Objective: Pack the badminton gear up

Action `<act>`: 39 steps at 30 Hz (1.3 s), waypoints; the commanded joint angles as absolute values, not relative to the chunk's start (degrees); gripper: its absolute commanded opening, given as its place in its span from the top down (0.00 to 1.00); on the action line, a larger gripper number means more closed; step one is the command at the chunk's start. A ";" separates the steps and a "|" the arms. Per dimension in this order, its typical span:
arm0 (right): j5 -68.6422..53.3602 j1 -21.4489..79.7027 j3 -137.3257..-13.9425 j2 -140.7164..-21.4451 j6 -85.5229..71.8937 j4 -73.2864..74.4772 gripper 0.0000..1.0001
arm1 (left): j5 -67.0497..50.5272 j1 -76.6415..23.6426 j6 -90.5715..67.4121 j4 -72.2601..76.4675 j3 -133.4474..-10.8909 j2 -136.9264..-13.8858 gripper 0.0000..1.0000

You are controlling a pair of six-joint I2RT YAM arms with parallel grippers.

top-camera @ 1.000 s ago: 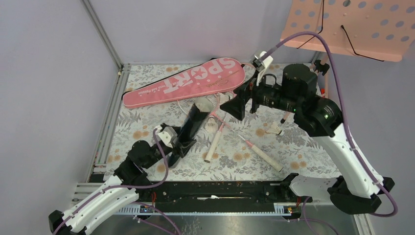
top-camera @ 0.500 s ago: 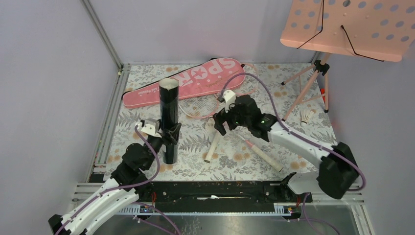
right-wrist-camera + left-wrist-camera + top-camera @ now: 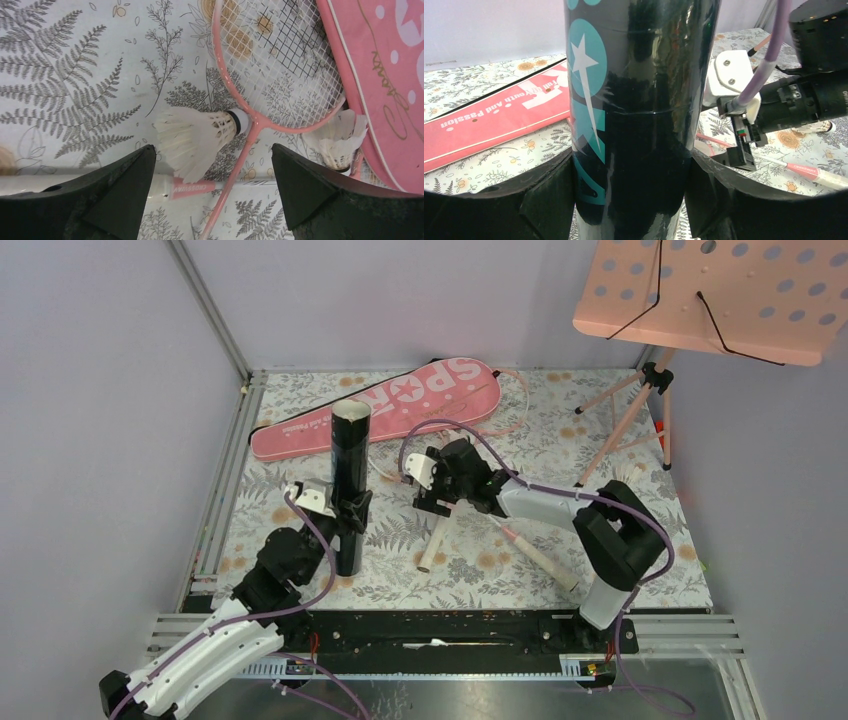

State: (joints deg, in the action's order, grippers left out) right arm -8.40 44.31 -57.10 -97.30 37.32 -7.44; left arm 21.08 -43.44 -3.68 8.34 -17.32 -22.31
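Black tube [image 3: 350,480] upright, clamped in left tool [image 3: 631,200] — right tool [image 3: 210,160] spread over shuttlecock [image 3: 195,135], hidden from overhead view.

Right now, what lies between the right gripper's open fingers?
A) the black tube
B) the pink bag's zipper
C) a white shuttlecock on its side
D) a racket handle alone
C: the right wrist view shows a white shuttlecock lying on its side between the spread fingers of the right gripper, cork end by the pink racket frame; the black tube stands in the left gripper.
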 commanded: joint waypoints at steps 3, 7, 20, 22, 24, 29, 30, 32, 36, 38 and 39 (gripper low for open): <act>-6.01 44.80 -64.50 -102.00 47.05 -2.23 0.15 | 23.35 -43.39 -2.90 14.14 -19.19 -21.96 0.72; -4.23 44.80 -68.53 -105.81 48.42 2.52 0.28 | 23.92 -43.37 -2.64 14.17 -18.99 -21.69 0.72; -6.61 45.09 -66.82 -96.65 38.59 3.66 0.96 | 23.01 -43.39 -2.09 15.26 -18.54 -22.39 0.72; -7.70 45.09 -68.42 -93.11 32.37 7.95 1.00 | 22.20 -43.34 -1.27 17.03 -17.66 -22.68 0.72; -7.74 45.09 -69.76 -89.15 24.91 11.39 1.00 | 19.90 -43.37 -0.53 18.50 -16.76 -22.70 0.72; -10.51 45.08 -68.66 -77.41 14.65 15.58 1.00 | 10.64 -43.38 3.55 21.08 -14.76 -23.11 0.70; -9.65 45.09 -68.32 -74.98 11.09 15.47 1.00 | 8.75 -43.38 4.25 21.65 -14.10 -23.20 0.70; -6.60 45.00 -67.98 -69.98 5.33 16.12 1.00 | 5.76 -43.39 5.49 22.30 -13.34 -23.44 0.70; -8.24 44.83 -67.47 -59.58 0.66 17.58 0.94 | 0.58 -43.36 7.42 23.68 -12.06 -24.00 0.70; -8.96 44.87 -69.84 -57.20 -2.40 21.11 0.97 | -1.53 -43.40 7.47 23.69 -11.98 -24.04 0.70; -10.21 44.91 -71.65 -56.42 -3.05 23.49 1.00 | -2.13 -43.42 7.66 23.83 -11.84 -24.08 0.70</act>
